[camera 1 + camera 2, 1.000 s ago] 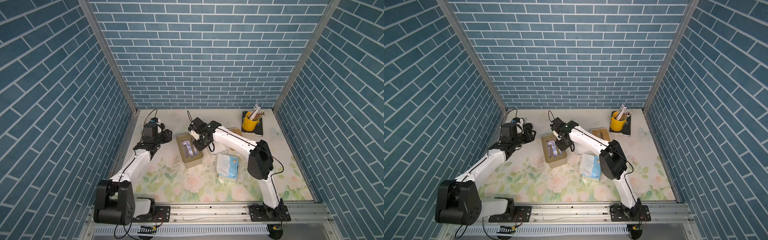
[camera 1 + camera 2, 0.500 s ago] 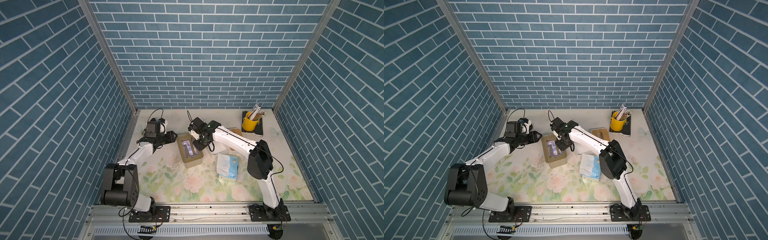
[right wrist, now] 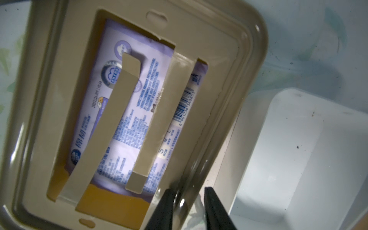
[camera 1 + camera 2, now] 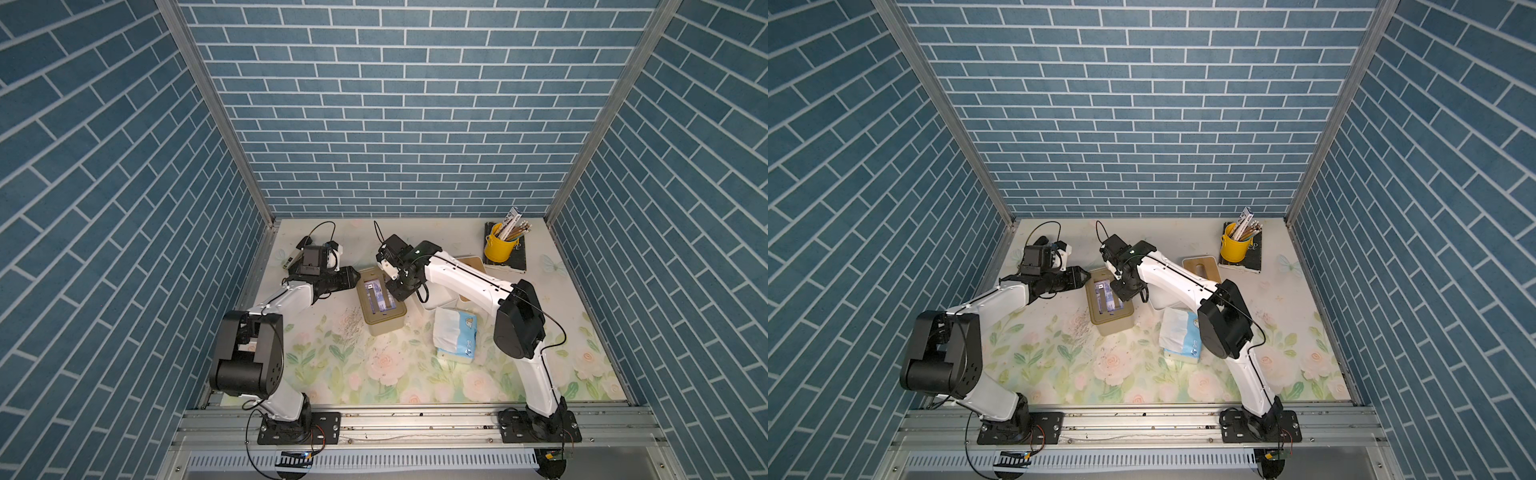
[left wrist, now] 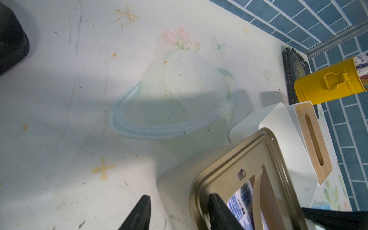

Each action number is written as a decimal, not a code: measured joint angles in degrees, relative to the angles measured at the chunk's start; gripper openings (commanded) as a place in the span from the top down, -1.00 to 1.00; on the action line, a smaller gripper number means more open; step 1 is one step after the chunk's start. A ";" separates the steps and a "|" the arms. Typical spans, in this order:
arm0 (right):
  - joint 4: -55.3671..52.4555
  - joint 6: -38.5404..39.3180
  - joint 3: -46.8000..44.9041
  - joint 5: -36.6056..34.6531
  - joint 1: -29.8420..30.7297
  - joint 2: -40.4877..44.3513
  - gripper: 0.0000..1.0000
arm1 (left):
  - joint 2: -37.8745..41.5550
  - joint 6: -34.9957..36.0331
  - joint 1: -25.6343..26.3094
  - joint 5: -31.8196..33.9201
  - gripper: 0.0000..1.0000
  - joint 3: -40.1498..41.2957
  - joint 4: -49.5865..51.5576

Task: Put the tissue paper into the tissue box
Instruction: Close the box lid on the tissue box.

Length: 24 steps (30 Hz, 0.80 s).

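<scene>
The beige tissue box (image 4: 384, 326) (image 4: 1115, 326) lies in the middle of the table with its slotted panel facing up. A purple tissue paper pack (image 3: 139, 99) (image 4: 376, 297) sits inside it, under two beige strips. My right gripper (image 3: 188, 189) (image 4: 397, 291) is part open around the box's right rim, one finger inside the ledge and one outside. My left gripper (image 5: 179, 196) (image 4: 355, 276) is open and straddles the box's left back corner. One of its fingers rests on the rim (image 5: 199, 191) and the other stands off over the table.
A blue and white tissue pack (image 4: 455, 336) (image 4: 1179, 336) lies right of the box. An open white box (image 3: 298, 149) and its wooden slotted lid (image 4: 1202, 268) (image 5: 312, 139) sit behind it. A yellow pencil cup (image 4: 498, 249) stands on a dark book (image 4: 517, 259) at the back right.
My left arm has moved a little right to the tissue box's left edge, and its jaws have narrowed slightly. The right arm and the box have not moved.
</scene>
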<state>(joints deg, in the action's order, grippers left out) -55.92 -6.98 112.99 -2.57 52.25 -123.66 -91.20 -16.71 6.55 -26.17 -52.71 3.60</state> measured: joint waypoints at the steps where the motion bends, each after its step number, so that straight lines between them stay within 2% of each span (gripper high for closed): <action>1: -0.04 0.00 0.02 -0.11 0.00 0.00 0.39 | -0.20 0.02 0.15 0.04 -0.01 -0.04 -0.39; 10: -0.37 0.00 0.11 -0.63 0.00 -0.09 0.39 | -0.79 0.07 1.40 1.31 0.05 0.24 -3.02; 24: -0.87 -0.07 0.72 -0.74 -0.02 -0.35 0.33 | 1.44 -0.98 3.04 3.96 0.13 7.78 -14.91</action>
<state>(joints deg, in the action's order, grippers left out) -56.80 -7.05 113.71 -3.31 52.23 -124.01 -89.76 -17.69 9.58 -22.22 -44.93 -11.31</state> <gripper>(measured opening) 0.333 0.443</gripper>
